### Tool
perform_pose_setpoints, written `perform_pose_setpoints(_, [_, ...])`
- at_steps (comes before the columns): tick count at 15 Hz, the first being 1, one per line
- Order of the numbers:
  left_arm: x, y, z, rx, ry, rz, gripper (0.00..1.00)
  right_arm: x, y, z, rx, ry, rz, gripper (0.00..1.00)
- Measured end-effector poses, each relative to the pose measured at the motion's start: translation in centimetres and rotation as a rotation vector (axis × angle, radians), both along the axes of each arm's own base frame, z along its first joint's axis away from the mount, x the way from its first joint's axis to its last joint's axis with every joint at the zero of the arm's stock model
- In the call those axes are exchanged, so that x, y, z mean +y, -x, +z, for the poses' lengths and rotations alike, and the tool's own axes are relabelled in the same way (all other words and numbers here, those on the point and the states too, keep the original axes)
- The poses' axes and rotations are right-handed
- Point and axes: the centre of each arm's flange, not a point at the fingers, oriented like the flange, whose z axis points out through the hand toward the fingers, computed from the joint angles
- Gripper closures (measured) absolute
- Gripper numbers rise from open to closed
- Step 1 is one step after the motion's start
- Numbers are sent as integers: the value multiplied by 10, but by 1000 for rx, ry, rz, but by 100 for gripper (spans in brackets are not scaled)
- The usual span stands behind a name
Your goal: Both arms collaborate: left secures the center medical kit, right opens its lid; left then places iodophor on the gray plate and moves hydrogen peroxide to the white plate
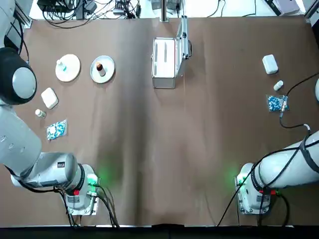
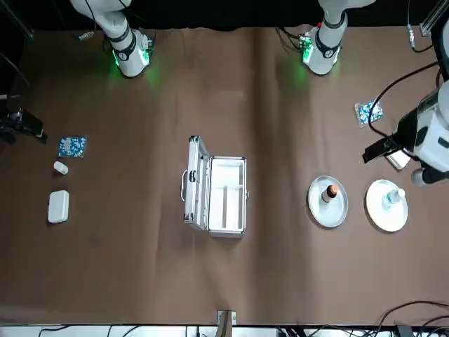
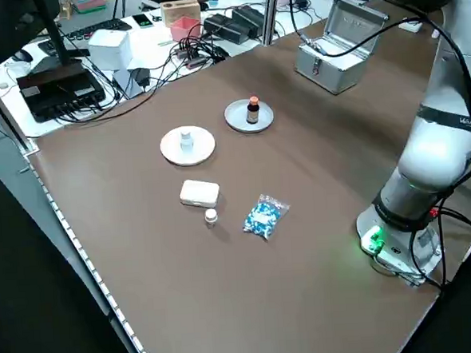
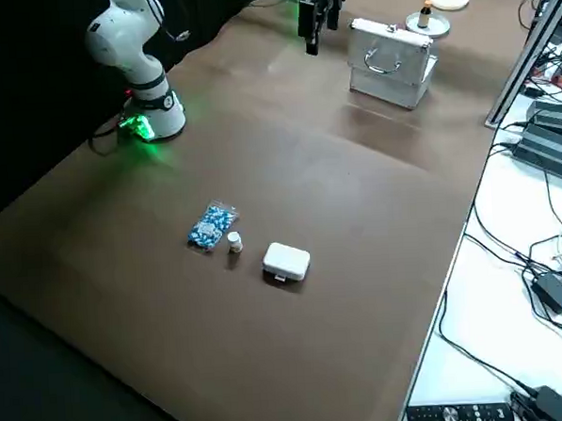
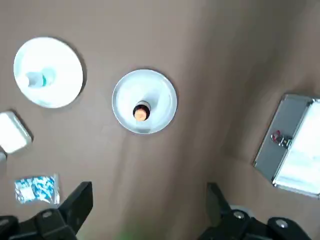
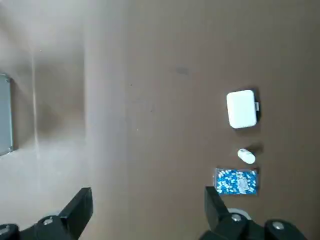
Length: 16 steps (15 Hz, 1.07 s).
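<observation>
The kit (image 1: 164, 60) stood open at the top centre of the overhead frame; iodophor (image 1: 100, 69) and peroxide (image 1: 62, 65) were seen on the gray plate (image 1: 108, 61) and white plate (image 1: 72, 72), upper left. Placement was judged complete. Left gripper (image 2: 372, 155), mid-right in the front view, and right gripper (image 2: 35, 129), mid-left, were spread and empty; only retreat seemed needed.

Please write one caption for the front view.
Open medical kit beside two plates, each holding a bottle.

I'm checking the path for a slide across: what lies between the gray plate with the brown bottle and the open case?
Only bare tabletop lies between the gray plate and the case, as the top view shows.
</observation>
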Motion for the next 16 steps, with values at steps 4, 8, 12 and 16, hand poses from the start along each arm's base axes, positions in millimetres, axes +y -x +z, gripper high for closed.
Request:
perform_pose_setpoints(4, [-5,0,-4,-60,7,-144,0,2,0,0,-1,-18,1,1])
perform_pose_setpoints(8, [-9,12,2,-78,-1,-179,0,2,0,0,2,-19,1,1])
perform_pose_setpoints(12, [-17,23,13,-95,-5,-196,0,5,1,-1,9,-27,5,1])
perform_pose_setpoints(16, [-15,23,13,-93,-5,-189,0,6,3,-2,25,-28,8,1])
